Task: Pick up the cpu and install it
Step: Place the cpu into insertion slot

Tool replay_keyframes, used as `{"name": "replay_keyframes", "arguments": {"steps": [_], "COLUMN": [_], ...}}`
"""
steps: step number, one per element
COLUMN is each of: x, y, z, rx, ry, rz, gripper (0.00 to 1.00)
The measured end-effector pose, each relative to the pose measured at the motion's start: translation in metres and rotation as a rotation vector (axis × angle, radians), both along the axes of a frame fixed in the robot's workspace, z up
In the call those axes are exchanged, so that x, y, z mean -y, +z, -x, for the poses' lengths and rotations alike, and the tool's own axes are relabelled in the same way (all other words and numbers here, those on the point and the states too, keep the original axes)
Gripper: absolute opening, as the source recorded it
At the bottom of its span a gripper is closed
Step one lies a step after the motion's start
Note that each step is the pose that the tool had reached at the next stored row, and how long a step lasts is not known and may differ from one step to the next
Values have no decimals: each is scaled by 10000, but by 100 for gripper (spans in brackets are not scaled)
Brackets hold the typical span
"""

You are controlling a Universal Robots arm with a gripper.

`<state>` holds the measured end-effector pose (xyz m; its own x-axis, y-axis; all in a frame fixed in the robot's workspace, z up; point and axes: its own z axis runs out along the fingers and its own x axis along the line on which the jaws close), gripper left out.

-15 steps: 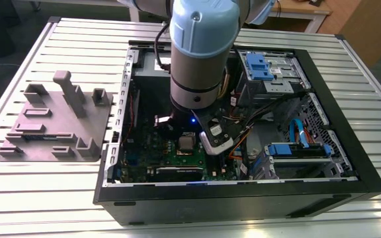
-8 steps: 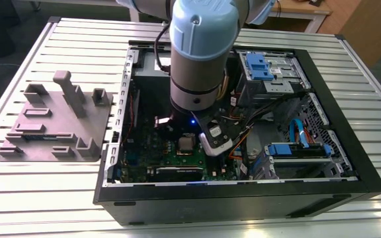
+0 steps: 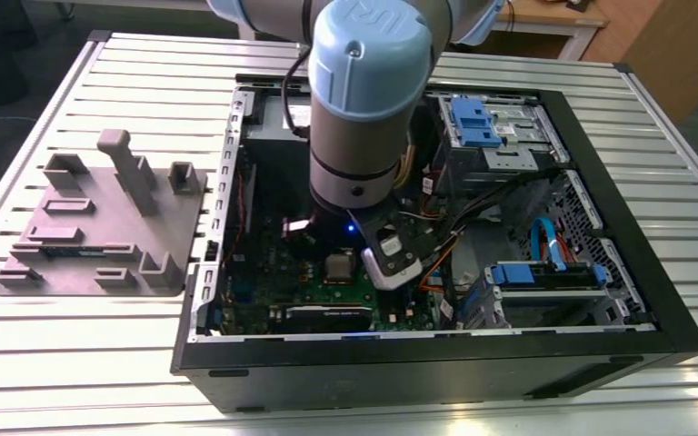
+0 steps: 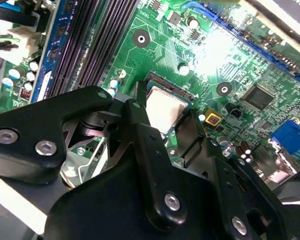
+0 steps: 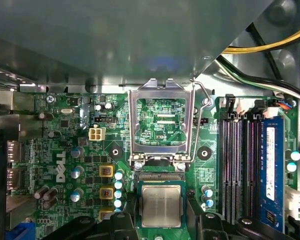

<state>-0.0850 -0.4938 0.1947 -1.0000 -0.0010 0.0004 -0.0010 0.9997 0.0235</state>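
**A:** Where's the cpu (image 5: 161, 205) rn?

**B:** Right under my hand (image 4: 162, 125), lying flat over the socket, just beside the hinge end of the open metal frame (image 5: 161, 122). My hand straddles it. I'm clamped on it.

**A:** How'll it handle?

**B:** Prob. light, thin, stiff. The metal top looks slick, so I'd take it by two opp. side edges, never by top or underside. Fragile imo: a row of fine contacts shows betw. cpu and frame, so a tilt or drag could bend sth.

**A:** Looks?

**B:** Small flat square, silver-grey lid that catches the light, thin rim round it. Green board (image 5: 65, 145) lies all round the frame, w/ memory slots (image 5: 237, 165) beside the frame, further off. Beyond that is the black pc case (image 3: 446, 377) on the slatted bench (image 3: 83, 363).
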Motion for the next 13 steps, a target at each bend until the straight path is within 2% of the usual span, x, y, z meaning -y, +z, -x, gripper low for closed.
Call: {"name": "replay_keyframes", "arguments": {"steps": [6,13], "x": [0,0], "y": [-43,-48], "z": [4,4], "rx": [-8,-7], "ry": [-1,-1], "rz": [2,-2], "gripper": [47,47]}}
